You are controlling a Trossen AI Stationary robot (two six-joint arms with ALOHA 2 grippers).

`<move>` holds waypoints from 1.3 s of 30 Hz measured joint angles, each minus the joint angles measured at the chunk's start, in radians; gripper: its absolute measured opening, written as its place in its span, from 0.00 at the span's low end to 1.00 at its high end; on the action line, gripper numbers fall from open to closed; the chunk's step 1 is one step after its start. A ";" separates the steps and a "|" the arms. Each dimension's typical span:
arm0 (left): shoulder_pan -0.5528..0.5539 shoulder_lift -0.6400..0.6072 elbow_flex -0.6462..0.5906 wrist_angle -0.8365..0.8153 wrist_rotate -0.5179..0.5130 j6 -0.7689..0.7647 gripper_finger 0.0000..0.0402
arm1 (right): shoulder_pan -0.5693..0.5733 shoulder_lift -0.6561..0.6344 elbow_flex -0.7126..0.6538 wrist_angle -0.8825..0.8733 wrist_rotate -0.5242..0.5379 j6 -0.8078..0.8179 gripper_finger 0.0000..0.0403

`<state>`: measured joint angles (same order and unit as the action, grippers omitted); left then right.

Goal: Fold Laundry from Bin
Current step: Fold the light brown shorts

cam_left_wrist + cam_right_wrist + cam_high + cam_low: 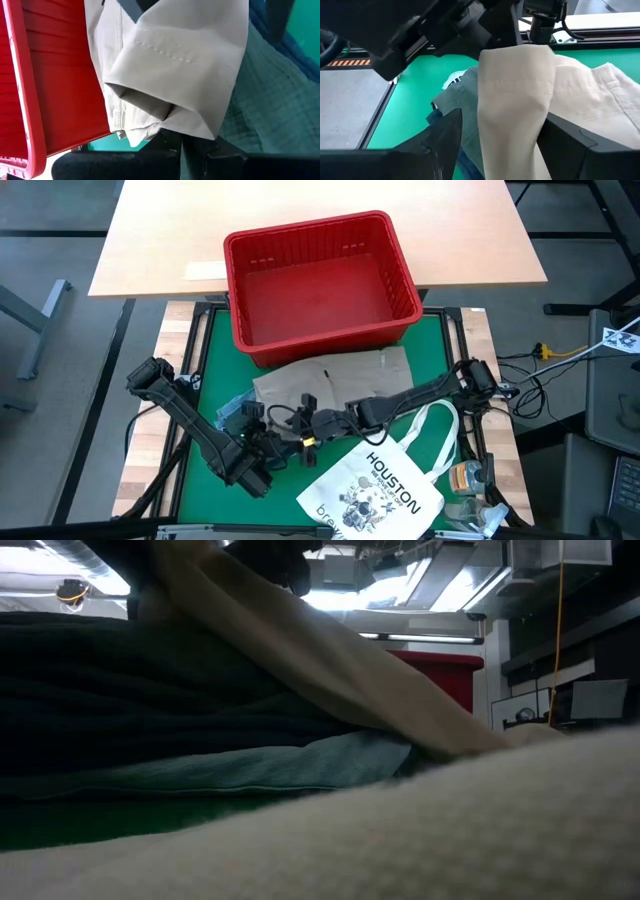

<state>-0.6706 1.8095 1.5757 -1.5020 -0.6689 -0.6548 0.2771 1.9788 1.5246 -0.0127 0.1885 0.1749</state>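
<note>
The khaki garment [335, 375] lies on the green mat just in front of the red bin [320, 280]. One hemmed end of it [175, 65] is raised at the mat's middle, where my left gripper [185, 150] is shut on it. My right gripper [500, 137] is open, with one finger on each side of that raised khaki band [515, 100]. I cannot tell whether these fingers touch it. A light blue garment [270, 115] and a dark one [120, 690] lie under the khaki garment. In the high view both grippers [285, 430] meet near the mat's middle. My left gripper pinches the khaki garment's hemmed, tube-like end [167, 127] between its two fingers, several layers together. The fingers slant down at it from the table's near left. That end is lifted off the mat, and the cloth runs stretched, nearly straight, from it back toward the bin, where the rest lies flat.
A white tote bag printed "HOUSTON" [375, 490] lies at the near right of the mat, its handle [440, 420] looping toward the right arm. The bin stands at the mat's far edge against a wooden table [160, 240]. Small items [470, 480] sit at the near right corner.
</note>
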 joint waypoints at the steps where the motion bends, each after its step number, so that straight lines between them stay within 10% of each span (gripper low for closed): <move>1: 0.000 0.000 0.000 0.004 0.000 0.000 0.00 | 0.000 0.001 0.000 0.000 0.001 0.000 0.59; 25: 0.005 0.000 0.065 0.067 0.024 -0.045 0.00 | -0.002 0.084 0.001 0.077 0.129 -0.001 0.58; 39: 0.005 0.000 0.065 0.088 0.032 -0.042 0.00 | -0.009 0.084 0.001 0.072 0.114 -0.007 0.03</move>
<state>-0.6655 1.8095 1.6409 -1.4138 -0.6365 -0.6964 0.2680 2.0624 1.5253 0.0592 0.3026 0.1677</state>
